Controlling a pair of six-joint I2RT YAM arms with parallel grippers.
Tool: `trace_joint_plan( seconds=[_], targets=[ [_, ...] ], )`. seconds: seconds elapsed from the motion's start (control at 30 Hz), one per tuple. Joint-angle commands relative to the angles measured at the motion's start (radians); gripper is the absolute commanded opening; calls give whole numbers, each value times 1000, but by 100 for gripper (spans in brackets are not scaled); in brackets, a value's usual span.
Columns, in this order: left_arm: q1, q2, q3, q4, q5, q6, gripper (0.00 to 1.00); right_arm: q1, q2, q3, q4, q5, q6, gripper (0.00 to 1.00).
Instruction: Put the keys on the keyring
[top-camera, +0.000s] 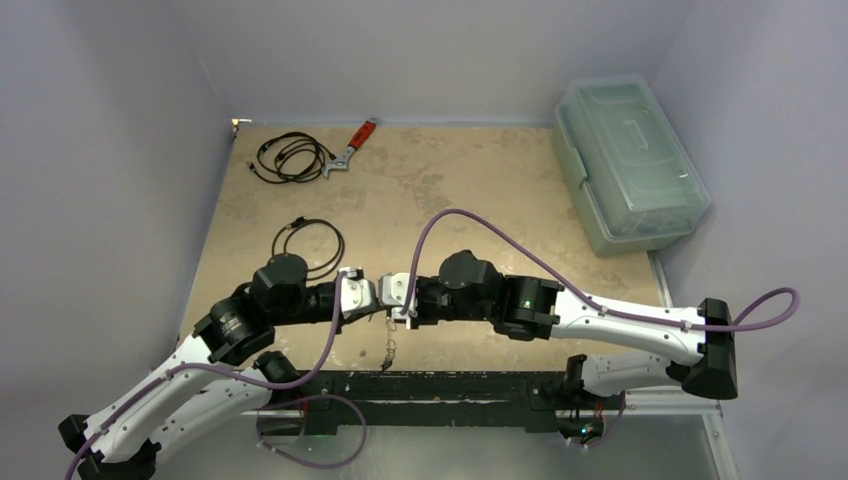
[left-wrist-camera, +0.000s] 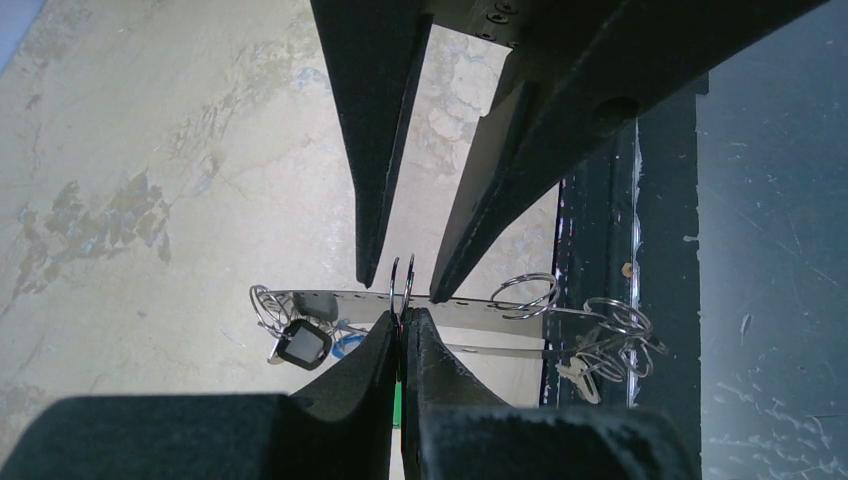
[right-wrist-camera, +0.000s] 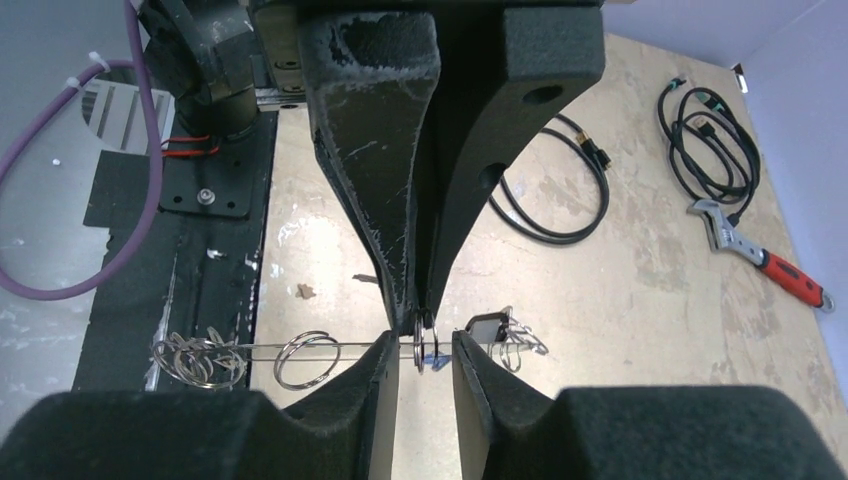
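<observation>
Now, both hands meet just above the near edge of the surface (top-camera: 450, 200), about midway along it, and the keyring (left-wrist-camera: 480, 303) hangs in the air between them. Left hand (left-wrist-camera: 402, 328) is pinched fully closed on a small split ring (left-wrist-camera: 402, 278) threaded on the loop's thin wire. A green sliver (left-wrist-camera: 397, 400) shows between its pads — quite possibly the green key's tag, though too little shows to be sure. Right hand (right-wrist-camera: 422, 350) sits partly open, one pad either side of that same ring, a gap showing on both sides, gripping nothing. The dark key (left-wrist-camera: 303, 343) and a blue tag (left-wrist-camera: 345, 343) dangle at one end of the loop; bare rings (right-wrist-camera: 305, 360) sit toward the other end.

Handling, as I judge it: everything here is light, thin, hard metal — slick against foam pads, and the loop looks free to swing and twist from a single pinch point. The best hold is flat across the split ring's faces, or on a bare stretch of wire between the dangling bits. The tags look too small to grab cleanly.

Hard to make out: where the loop opens, and whether the green key is already threaded. From overhead the keyring is a mere glint below the wrists.
</observation>
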Motion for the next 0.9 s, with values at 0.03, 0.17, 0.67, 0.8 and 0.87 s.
trace_joint_plan(
  seconds=[0.03,0.17,0.67,0.8,0.87],
  targets=[
    [3,-5,29,40,21,8,0,-10,4,34,77,-15,-10,25],
    [3,-4,29,43,23,6,0,-16,13,30,84,-24,-9,7],
    [2,-102,-31,125,-42,-54,49,-21,-127,-176,382,-22,41,0],
    [3,-125,-71,192,7,-77,43,-21,-190,-253,498,13,72,0],
    [2,-130,-86,231,46,-90,40,-23,-219,-287,548,38,90,0]
  ],
)
